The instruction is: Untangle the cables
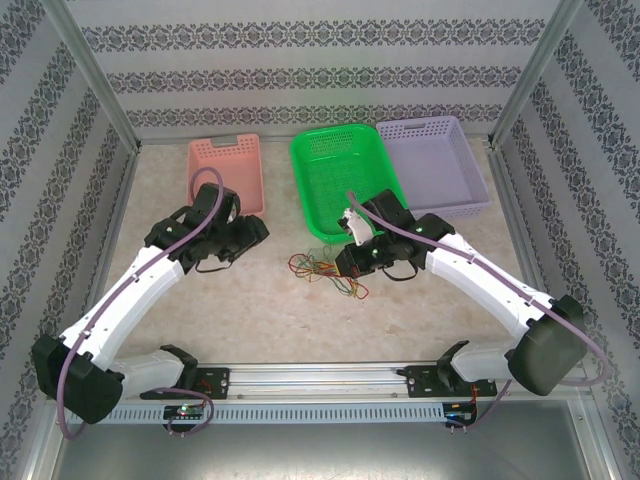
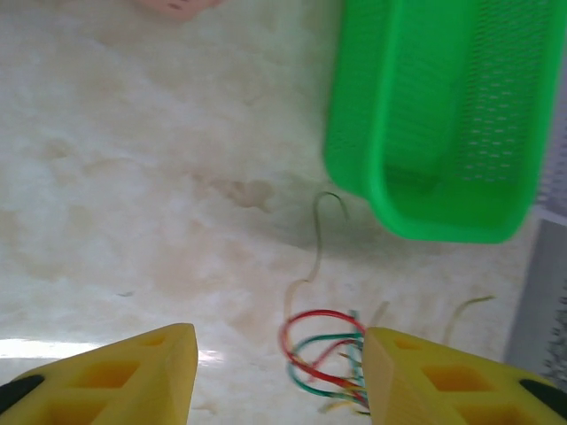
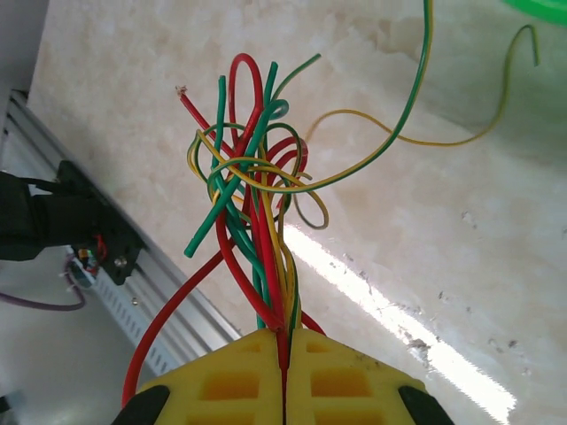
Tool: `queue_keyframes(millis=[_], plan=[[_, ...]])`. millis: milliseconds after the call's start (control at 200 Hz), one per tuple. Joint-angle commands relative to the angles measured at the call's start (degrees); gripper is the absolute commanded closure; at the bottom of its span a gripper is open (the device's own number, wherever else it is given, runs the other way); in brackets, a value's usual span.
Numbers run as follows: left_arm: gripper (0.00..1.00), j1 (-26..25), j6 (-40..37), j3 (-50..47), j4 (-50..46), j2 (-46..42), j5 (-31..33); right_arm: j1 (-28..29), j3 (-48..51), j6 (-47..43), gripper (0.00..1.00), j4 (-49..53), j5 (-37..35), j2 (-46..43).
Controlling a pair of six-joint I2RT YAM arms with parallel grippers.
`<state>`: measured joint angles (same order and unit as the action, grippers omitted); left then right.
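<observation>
Clamping cables tight w/ closed right tool; left tool half open nearby.

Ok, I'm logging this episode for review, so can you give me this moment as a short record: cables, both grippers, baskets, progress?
cables: red, green and yellow strands, tangled in one bunch
right gripper: shut on the cables
left gripper: open, empty, pointed toward the bunch
baskets: pink basket, green basket, purple basket, in a row at the back, no cables inside
progress: strands not yet separated
</observation>
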<state>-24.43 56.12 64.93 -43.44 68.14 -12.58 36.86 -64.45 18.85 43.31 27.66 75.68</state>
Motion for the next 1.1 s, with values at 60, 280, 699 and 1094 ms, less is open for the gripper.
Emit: queue_keyframes(millis=[60, 280, 699, 1094], plan=[[0.55, -5.5, 2.2, 4.0, 1.5, 5.3, -7.3, 1.6, -3.0, -1.5, 1.00, -0.5, -4.5, 1.8], [0.53, -10.7, -13.5, 8.9, -2.9, 13.5, -8.5, 2.3, -4.2, -2.1, 1.00, -1.3, -1.0, 3.7], [0.43, -14.1, -29.3, 13.7, -2.3, 20.5, -6.1, 3.1, -4.3, -3.1, 1.00, -2.0, 6.4, 3.9], [0.44, -14.4, -30.2, 13.3, -7.3, 13.5, 3.9, 1.2, -3.2, -3.7, 1.00, -0.2, 5.5, 2.5]])
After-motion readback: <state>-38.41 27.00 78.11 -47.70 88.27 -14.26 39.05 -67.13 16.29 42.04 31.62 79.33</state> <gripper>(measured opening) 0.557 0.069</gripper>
